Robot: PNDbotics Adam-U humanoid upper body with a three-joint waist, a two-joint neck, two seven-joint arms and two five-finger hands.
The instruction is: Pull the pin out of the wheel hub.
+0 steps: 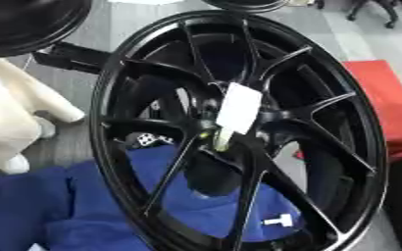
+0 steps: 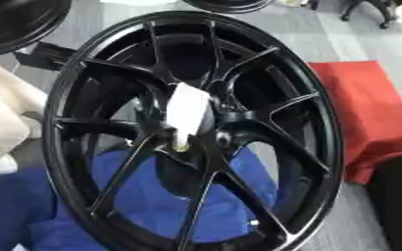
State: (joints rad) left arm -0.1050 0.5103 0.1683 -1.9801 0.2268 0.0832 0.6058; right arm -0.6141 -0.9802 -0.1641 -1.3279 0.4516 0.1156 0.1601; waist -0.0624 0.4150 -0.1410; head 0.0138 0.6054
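Note:
A large black multi-spoke wheel hub [image 1: 324, 127] stands tilted and fills most of both views. A white pin [image 1: 238, 109] sticks out of its centre, with a flat broad white upper part and a narrower pale yellowish lower end [image 1: 221, 141] seated at the hub's middle. The right eye view shows the same pin [image 2: 187, 109] against the spokes. My left hand shows at the left edge of both views, and nothing touches the pin.
Blue cloth [image 1: 33, 211] lies under and behind the wheel. A small white piece [image 1: 278, 221] lies on it, seen between the lower spokes. My whitish left hand is at the left, a red block [image 2: 367, 112] at the right, another black rim [image 1: 24, 22] upper left.

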